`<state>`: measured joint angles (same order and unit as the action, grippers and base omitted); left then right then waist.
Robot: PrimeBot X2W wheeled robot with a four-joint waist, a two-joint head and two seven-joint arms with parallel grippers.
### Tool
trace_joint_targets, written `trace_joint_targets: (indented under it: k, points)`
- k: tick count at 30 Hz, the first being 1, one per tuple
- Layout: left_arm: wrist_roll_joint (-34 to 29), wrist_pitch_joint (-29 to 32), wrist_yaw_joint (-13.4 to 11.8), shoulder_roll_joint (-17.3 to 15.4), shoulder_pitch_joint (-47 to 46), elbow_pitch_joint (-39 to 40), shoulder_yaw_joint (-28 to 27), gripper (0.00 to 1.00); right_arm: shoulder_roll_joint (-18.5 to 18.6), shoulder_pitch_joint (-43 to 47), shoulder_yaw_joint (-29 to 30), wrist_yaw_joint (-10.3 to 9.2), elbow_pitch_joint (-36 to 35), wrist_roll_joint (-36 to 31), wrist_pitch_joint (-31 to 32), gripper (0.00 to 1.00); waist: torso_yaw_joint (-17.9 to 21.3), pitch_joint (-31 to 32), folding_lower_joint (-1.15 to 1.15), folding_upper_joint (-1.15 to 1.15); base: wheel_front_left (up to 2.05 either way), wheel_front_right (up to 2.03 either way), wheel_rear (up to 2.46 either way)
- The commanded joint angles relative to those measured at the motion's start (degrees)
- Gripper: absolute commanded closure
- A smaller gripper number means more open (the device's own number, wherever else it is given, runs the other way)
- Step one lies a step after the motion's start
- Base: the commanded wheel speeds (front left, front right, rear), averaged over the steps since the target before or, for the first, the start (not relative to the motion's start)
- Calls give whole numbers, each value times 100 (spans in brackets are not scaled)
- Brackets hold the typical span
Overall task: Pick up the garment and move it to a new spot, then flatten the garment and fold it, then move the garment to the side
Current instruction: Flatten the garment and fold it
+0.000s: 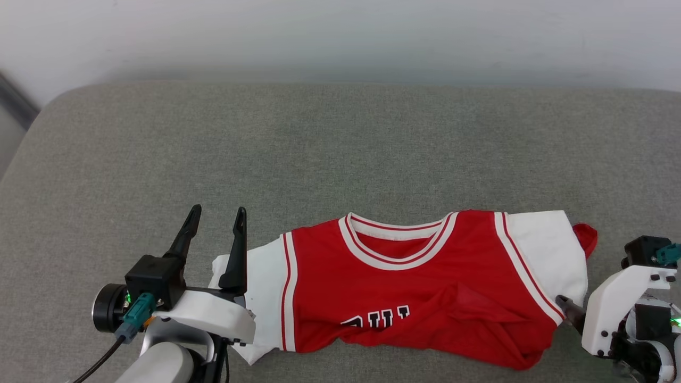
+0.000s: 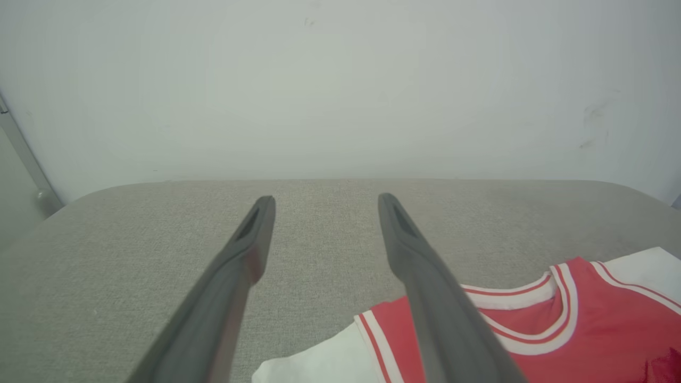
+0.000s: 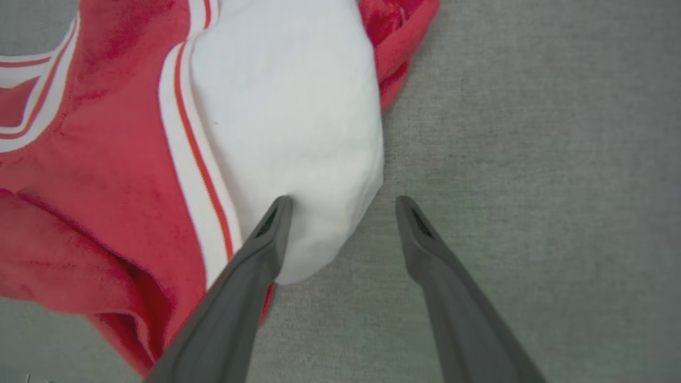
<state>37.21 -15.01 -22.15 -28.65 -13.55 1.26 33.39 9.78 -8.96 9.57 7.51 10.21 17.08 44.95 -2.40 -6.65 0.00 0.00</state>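
Observation:
The garment (image 1: 425, 287) is a red jersey with white sleeves and striped trim. It lies collar-up across the near part of a grey cushion, its lower part bunched and black lettering half hidden. My left gripper (image 1: 217, 214) stands open, its fingers level and pointing forward, high over the cushion just left of the white sleeve, with nothing between them. In the left wrist view the left gripper (image 2: 326, 199) points at bare cushion, with the garment (image 2: 585, 330) to its lower right. My right gripper (image 3: 343, 202) is open above the garment's (image 3: 106, 159) other white sleeve, one finger over the sleeve, the other over cushion.
The grey cushion (image 1: 340, 149) stretches far back to a pale wall (image 1: 340, 37), with open fabric behind and left of the jersey. Its rounded left corner (image 1: 48, 111) drops off beside a dark strip.

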Motion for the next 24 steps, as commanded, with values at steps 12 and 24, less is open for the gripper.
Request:
trace_joint_targets:
  k: [12, 24]
  points:
    - [-176, -19, 196, 162, -31, -257, -141, 0, 139, -338, -396, -3, 770, 187, -26, 100, -46, -176, 0, 0, 0, 0, 0]
    - [-163, -18, 233, 163, 174, -329, -140, 0, 90, 363, 349, -4, -1266, -643, -219, 100, 216, 170, 0, 0, 0, 0, 0]
